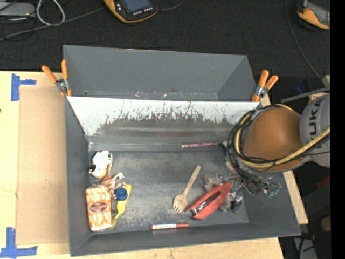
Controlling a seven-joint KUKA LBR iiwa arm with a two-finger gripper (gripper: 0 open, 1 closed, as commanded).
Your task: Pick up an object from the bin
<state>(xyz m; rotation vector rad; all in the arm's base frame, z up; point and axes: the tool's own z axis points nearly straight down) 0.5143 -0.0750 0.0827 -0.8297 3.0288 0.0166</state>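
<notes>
1. Grey metal bin (161, 85): I find the floor thinly loaded, with things grouped along the left wall and in the right front corner.
2. The arm comes in over the right rim. Its orange cover (272, 136), ringed by black cables (235, 144), hangs above the right end of the floor.
3. The gripper (233, 193) sits low in the right front corner, right against the upper end of a red tool (210, 202). This tool is long with a black strip and lies tilted, its lower end toward the front wall.
4. I cannot tell whether the pincer is apart, together or clamped on the red tool, because the mechanism is dark and tangled with wiring.
5. A wooden fork (186, 190) lies just left of the red tool, tines toward the front wall.
6. A red pen (170, 226) lies along the front edge of the floor.
7. A thin pink stick (202, 144) lies along the back edge.
8. By the left wall, a white-and-black toy dog (101, 163) stands behind an orange patterned packet (98, 208). Small blue and yellow pieces (121, 194) lie beside the packet.
</notes>
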